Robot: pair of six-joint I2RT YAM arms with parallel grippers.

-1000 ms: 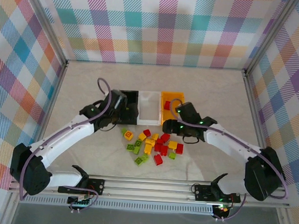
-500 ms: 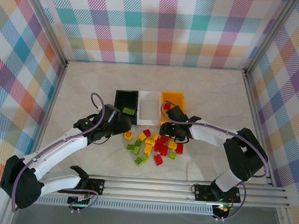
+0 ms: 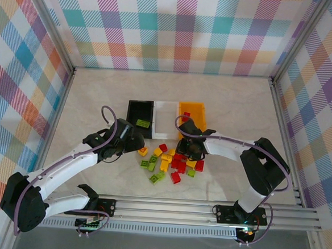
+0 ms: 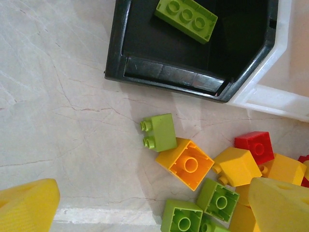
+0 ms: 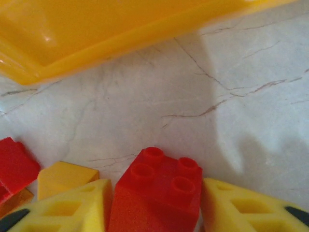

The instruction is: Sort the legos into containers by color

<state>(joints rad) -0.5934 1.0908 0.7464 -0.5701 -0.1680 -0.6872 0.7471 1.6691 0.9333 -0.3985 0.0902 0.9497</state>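
Observation:
A pile of red, yellow and lime legos (image 3: 169, 162) lies on the marble table in front of three containers: black bin (image 3: 130, 113), white bin (image 3: 166, 105) and orange-yellow bin (image 3: 193, 105). One long green lego (image 4: 186, 19) lies in the black bin (image 4: 116, 48). My right gripper (image 3: 183, 150) is down at the pile's back edge, right of its middle, just before the orange-yellow bin (image 5: 120, 34). Its yellow fingers press both sides of a red lego (image 5: 159, 188). My left gripper (image 3: 135, 142) hangs open over the pile's left edge, above a green lego (image 4: 161, 131) and an upturned yellow one (image 4: 186, 164).
Checkered walls enclose the table on three sides, and a metal rail (image 3: 166, 207) runs along the near edge. Bare marble stretches left of the black bin and behind the bins. The white bin's corner (image 4: 270, 96) abuts the black bin.
My left gripper pulled back from the black bin toward the pile, leaving the green lego inside. My right gripper came down from the orange-yellow bin and closed on a red lego.

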